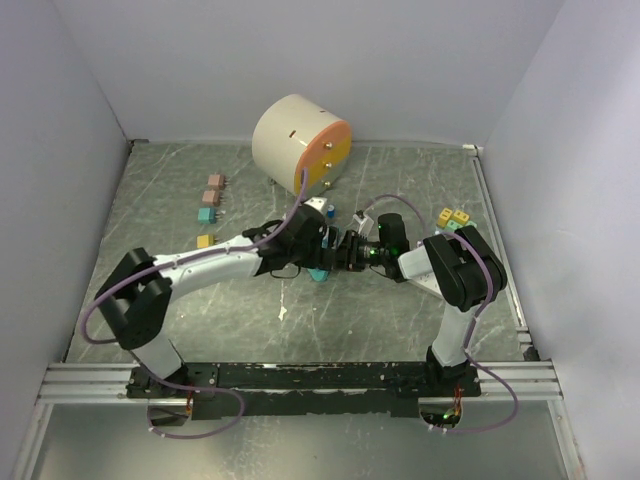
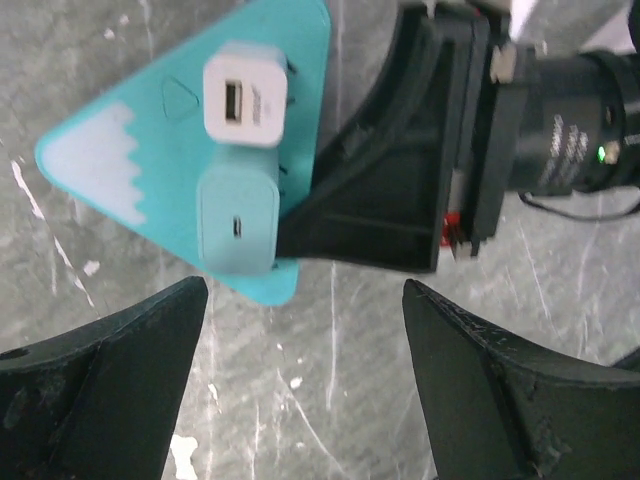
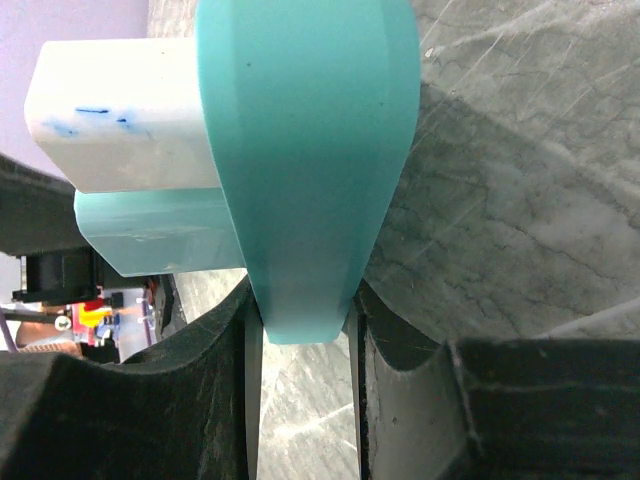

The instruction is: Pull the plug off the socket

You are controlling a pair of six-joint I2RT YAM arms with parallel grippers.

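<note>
Handling: white plug (image 2: 247, 97) is judged light, rigid, slick plastic; best gripped across its flat sides and pulled straight out.
Looks: boxy, rounded corners, USB slot shown.
Spot: seated in the teal triangular socket (image 2: 170, 95), beside a pale teal plug (image 2: 238, 220), on the counter (image 1: 200, 200).
Right end effector (image 3: 300, 330): clamped on the socket edge.
Left end effector (image 2: 305, 290): spread wide, nothing held.
</note>
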